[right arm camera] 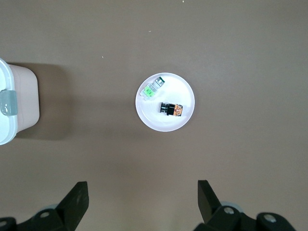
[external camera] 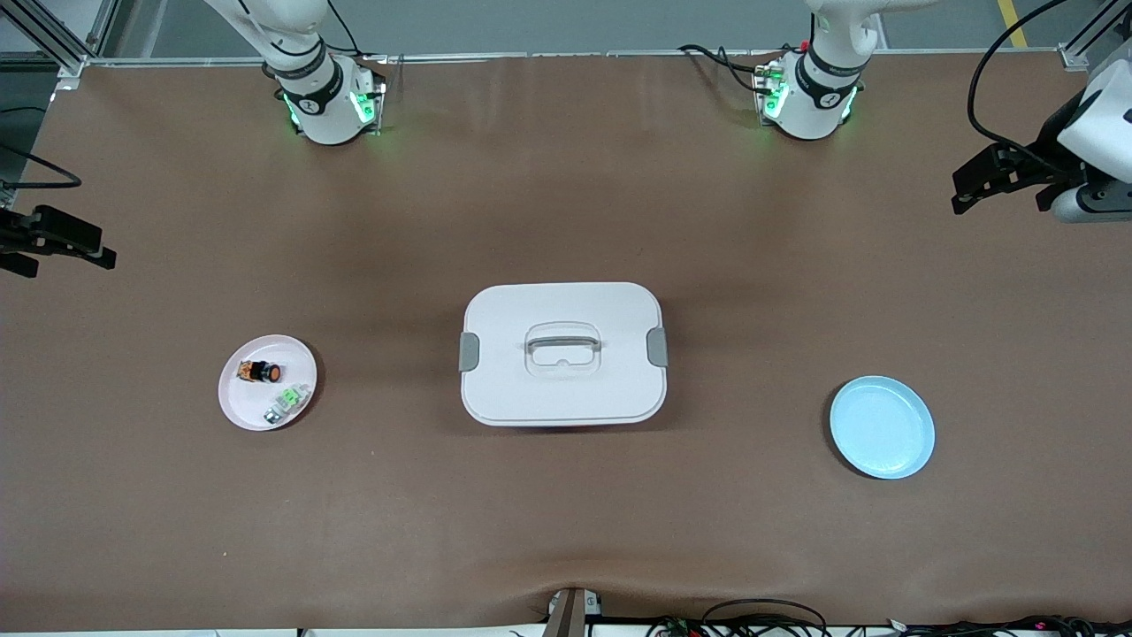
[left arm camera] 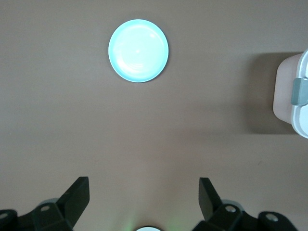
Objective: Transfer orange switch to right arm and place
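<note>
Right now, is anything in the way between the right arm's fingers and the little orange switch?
Nothing visible. The right gripper hangs open above bare table, and the orange switch lies uncovered on the pink plate beside a green-and-white part.

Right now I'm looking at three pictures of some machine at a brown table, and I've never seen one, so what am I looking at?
Two white robot arms stand at a table, each ending in a two-finger gripper. The big picture looks down from across the table. The other two come from cameras on the wrists.

The left gripper hangs open above the table near the empty blue plate. The right gripper hangs open near the pink plate. Neither holds anything.

On the pink plate lie the orange switch and a small green-and-white component, apart from each other. In the middle of the table sits a closed white lidded box with a handle.
</note>
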{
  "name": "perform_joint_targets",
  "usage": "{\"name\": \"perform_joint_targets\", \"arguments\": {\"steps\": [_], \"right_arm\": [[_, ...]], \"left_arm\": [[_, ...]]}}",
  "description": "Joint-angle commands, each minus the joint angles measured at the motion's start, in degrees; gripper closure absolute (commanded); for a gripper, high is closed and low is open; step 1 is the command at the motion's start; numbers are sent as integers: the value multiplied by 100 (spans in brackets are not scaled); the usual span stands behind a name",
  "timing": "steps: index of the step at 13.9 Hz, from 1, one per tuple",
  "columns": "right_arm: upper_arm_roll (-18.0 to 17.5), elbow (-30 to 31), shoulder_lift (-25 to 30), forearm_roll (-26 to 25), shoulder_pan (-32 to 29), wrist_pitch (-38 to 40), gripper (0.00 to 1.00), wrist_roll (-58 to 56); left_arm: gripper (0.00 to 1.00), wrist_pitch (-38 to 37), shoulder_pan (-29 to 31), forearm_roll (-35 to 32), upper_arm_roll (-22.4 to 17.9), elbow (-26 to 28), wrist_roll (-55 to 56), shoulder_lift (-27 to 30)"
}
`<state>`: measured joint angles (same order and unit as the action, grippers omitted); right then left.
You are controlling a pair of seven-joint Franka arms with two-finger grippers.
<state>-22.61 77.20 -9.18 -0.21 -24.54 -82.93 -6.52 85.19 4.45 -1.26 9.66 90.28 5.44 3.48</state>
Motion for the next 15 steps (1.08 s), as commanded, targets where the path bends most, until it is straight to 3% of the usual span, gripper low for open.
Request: {"name": "perform_joint_targets", "arguments": {"steps": [1, 4, 5, 11, 12, 15], "right_arm": [[-7, 58, 145, -67, 54, 57, 0, -60], [19, 75, 189, -67, 238, 66, 0, 413], [185, 84, 198, -67, 413, 75, 0, 450], [2293, 242, 347, -49, 2389, 57, 0, 362], [2505, 347, 408, -58, 2601, 14, 0, 362], [2560, 733, 654, -49, 2603, -179, 0, 152]], "left_arm": [[0, -29, 29, -111, 9, 130, -131, 161], [0, -3, 29, -102, 9, 130, -122, 161], [0, -3, 29, -102, 9, 130, -122, 161], [0, 6, 38, -102, 0, 121, -131, 153], [0, -3, 38, -102, 9, 121, -131, 153], [0, -11, 38, -102, 9, 121, -131, 153]]}}
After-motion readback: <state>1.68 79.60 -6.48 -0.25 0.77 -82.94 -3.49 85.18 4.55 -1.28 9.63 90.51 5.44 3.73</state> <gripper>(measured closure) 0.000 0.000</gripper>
